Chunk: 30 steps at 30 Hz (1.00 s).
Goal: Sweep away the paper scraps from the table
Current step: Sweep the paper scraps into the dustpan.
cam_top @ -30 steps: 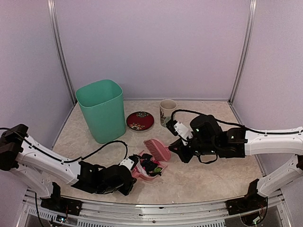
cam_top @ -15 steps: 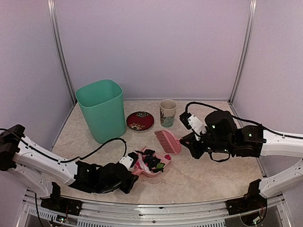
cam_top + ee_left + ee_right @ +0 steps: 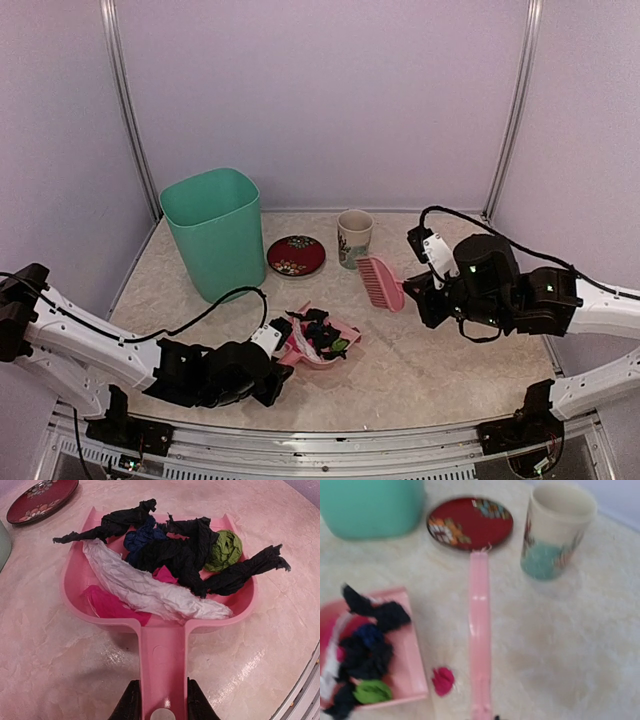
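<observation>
- While the left claw [image 3: 162,705] is clamped on the handle of the pink dustpan [image 3: 75,595], most of the paper scraps [image 3: 175,555] lie heaped in the pan just ahead of it, and the pan is held a little above the worktop [image 3: 440,370].
- The right claw [image 3: 418,292] is closed tight on the handle of the pink brush [image 3: 479,620] and holds it in the air, apart from the pan.
- One pink scrap [image 3: 443,680] lies on the worktop below this claw, between the brush and the edge of the pan. I judge that sweeping it in is the step in hand.
- To do it well, lower the brush until it touches the worktop on the side of the scrap away from the pan. Then draw it short and slow toward the pan's mouth.
- The left claw should press the pan's lip flat, so the scrap cannot slip under it.
- Some black strips hang over the pan's rim, and a hard stroke could knock them out.
- The red plate [image 3: 470,522] and the cup [image 3: 555,530] stand ahead of the right claw, near the brush tip. Steer the stroke away from them.
</observation>
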Each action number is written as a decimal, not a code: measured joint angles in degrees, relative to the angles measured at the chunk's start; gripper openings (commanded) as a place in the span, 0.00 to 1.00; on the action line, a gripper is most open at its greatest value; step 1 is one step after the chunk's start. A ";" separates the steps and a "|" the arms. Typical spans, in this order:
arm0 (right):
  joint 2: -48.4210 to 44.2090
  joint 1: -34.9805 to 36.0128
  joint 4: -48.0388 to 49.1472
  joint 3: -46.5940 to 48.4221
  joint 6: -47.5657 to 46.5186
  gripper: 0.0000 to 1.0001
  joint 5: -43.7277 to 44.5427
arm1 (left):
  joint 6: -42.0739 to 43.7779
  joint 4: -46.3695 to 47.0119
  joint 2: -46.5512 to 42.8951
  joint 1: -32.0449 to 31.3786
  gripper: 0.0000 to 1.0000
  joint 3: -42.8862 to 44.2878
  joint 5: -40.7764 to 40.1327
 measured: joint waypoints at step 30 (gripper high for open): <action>14.60 -0.15 9.79 -4.50 -0.44 0.00 -10.10 | 3.10 -3.23 9.79 0.55 0.00 6.08 4.50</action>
